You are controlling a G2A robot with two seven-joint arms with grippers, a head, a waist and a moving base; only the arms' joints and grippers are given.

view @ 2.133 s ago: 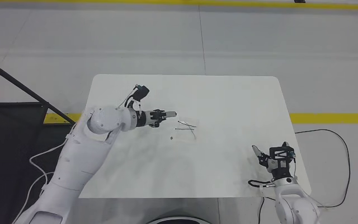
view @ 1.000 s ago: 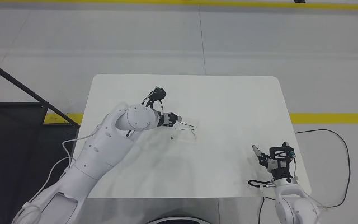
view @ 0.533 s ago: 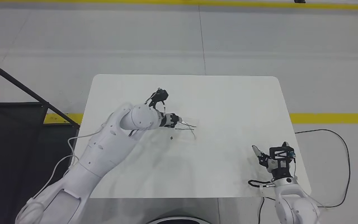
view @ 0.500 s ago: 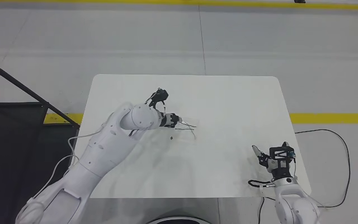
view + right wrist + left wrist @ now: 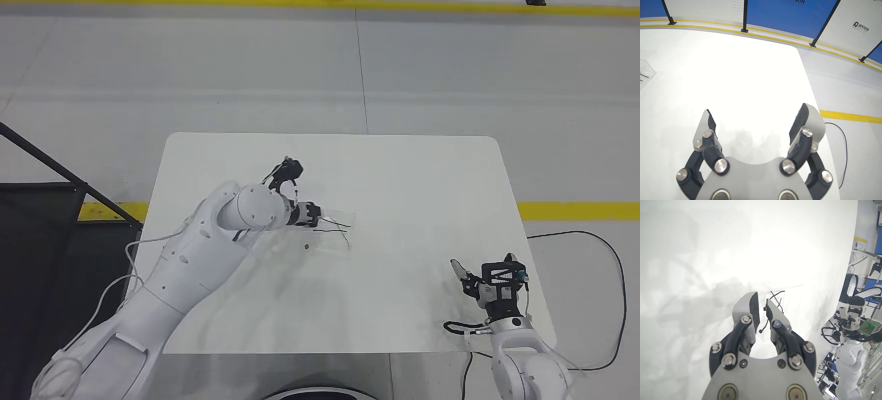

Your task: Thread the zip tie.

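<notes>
2 grippers in view. L gripper point(image 5: 318, 213) point(image 5: 762, 298) is out over mid-table point(image 5: 420, 180), tips at the left end of the zip ties point(image 5: 336, 227) point(image 5: 777, 295) and low over them. Its fingers point(image 5: 755, 308) are nearly closed, w/ a slim gap left that's wider than a tie. One tie strand point(image 5: 764, 326) shows in that gap and runs back under the gripper, w/ a small head on its end. It looks to brush one pad and isn't clamped btwn both. Can't tell if it's lifted or just lying below.

Zip ties are a loose crossed bunch of thin black strips just past the fingertips, inside a clear box point(image 5: 791, 286) point(image 5: 648, 66) on the white table.

R gripper point(image 5: 486, 272) point(image 5: 757, 111) sits well apart from the ties, at the table's near right corner. It's spread wide, w/ nothing in it. From its cam the box w/ black ties point(image 5: 642, 75) sits far off to one side.
</notes>
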